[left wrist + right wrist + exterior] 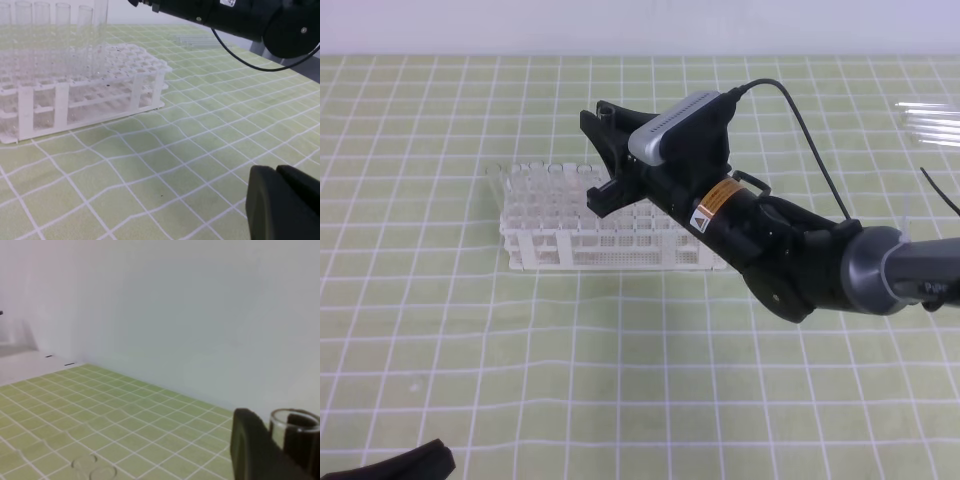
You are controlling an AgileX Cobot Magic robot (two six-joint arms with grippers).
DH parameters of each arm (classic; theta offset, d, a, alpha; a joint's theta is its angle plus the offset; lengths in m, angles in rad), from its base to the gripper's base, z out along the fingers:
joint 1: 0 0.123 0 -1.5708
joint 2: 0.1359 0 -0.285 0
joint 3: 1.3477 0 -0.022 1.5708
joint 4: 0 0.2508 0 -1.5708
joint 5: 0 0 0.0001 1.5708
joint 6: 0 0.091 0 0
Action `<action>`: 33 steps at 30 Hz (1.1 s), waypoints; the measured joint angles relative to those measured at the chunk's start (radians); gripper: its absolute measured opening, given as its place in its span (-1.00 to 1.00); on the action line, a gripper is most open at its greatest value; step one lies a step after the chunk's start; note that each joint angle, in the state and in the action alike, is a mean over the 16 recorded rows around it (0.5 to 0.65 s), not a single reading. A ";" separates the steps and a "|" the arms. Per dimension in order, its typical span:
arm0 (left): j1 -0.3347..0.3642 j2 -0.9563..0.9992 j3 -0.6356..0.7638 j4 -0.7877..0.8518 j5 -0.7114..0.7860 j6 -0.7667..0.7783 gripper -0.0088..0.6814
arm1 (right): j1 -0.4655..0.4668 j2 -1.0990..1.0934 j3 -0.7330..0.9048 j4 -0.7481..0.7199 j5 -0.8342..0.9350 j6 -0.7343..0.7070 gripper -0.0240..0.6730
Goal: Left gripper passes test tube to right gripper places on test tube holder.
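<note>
While your right gripper (610, 165), the black two-fingered claw under its silver-grey vented block, pinches the thin clear glass test tube (295, 426) near its open rim, keep that hold steady: the right wrist view shows the rim between the fingers (252, 450). From overhead the tube hangs over the white plastic test tube holder (610, 245), beside other clear tubes (62, 25) already standing upright in it. Judging by that, placing is nearly due; line the rounded end over one free square hole, hold the tube upright, descend slowly, and release only once it is seated. Your left gripper (282, 205) sits pressed together, empty, low over the green checked tabletop (620, 380); leave it there.
</note>
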 joint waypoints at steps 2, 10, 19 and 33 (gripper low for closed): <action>0.000 0.000 -0.001 0.000 0.001 0.000 -0.98 | 0.000 0.001 -0.005 -0.003 0.005 0.000 -0.65; 0.000 -0.001 -0.003 -0.001 0.003 0.000 -0.98 | 0.000 0.007 -0.023 -0.027 0.035 0.003 -0.65; 0.000 0.000 -0.003 -0.001 0.002 0.000 -0.98 | 0.000 0.025 -0.030 -0.044 0.051 0.007 -0.65; 0.000 -0.001 -0.003 -0.001 0.002 0.000 -0.98 | 0.000 0.039 -0.030 -0.024 0.050 0.008 -0.63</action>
